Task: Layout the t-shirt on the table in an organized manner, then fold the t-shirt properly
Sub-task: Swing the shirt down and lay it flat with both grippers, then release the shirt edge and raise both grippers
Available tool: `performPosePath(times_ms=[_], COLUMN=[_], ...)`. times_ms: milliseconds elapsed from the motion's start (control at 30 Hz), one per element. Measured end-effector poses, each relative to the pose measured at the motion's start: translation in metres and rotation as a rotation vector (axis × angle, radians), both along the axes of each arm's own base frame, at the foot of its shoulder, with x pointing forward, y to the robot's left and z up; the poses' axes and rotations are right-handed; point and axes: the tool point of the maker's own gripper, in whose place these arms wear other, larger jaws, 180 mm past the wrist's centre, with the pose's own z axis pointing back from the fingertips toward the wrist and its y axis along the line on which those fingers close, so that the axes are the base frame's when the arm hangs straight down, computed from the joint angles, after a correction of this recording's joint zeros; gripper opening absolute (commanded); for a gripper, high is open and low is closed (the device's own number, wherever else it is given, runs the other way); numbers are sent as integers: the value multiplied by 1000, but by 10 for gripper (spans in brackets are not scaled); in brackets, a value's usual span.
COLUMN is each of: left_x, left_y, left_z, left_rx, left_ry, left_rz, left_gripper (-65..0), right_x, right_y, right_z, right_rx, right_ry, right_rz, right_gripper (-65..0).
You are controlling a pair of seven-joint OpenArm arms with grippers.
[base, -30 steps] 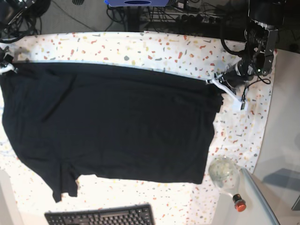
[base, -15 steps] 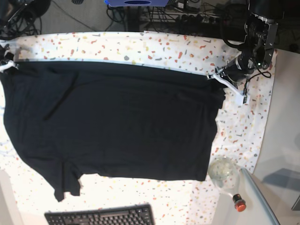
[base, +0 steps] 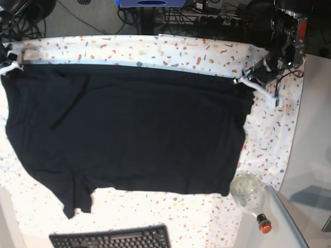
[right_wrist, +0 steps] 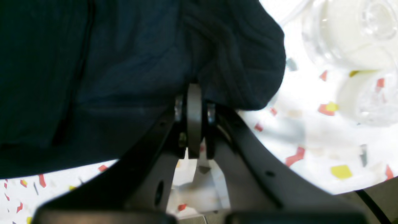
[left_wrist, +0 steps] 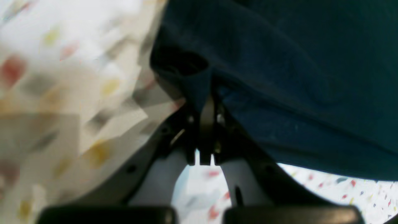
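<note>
Nearest us, a black keyboard (base: 110,238) lies at the worktop (base: 181,51) edge, with a clear bottle (base: 248,192) beside. Beyond, the t-shirt (base: 129,129) spreads across the speckled cloth. At its far corners we see our left pincer (base: 243,81) and right pincer (base: 10,68) each clamped on fabric.

Base overhead, far; both wrist views close, sharing t-shirt (base: 129,129) edge.

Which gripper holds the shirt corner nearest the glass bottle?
The left gripper, on the base view's right, pinching the t-shirt above the bottle. The right gripper holds the far corner.
</note>
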Motion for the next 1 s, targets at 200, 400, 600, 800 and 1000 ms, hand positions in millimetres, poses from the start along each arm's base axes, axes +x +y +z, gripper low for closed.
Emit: performPosePath(times_ms=[200,400,600,800,1000], left_x=[-18,-21,-23,-30,-30], left_y=[10,5,4,5,4], left_z=[1,-1,-1,-3,-2], left_rx=[6,-2,-1,-10,-17], left_ry=[17,7,7,12,9], left_rz=[38,61,59,68,68], left_gripper=[-650,-650,-650,-650,-502], right_x=[-1,-9,-18,-21,-22], right_y=[3,2,0,-2,-3], right_z=[-2,-3,-6,-6,-6], right_rx=[7,3,4,3,3], right_ry=[4,16,34,35,34], right_rz=[4,3,-7,-15,-19], right_gripper=[-650,-650,-650,-650,-594])
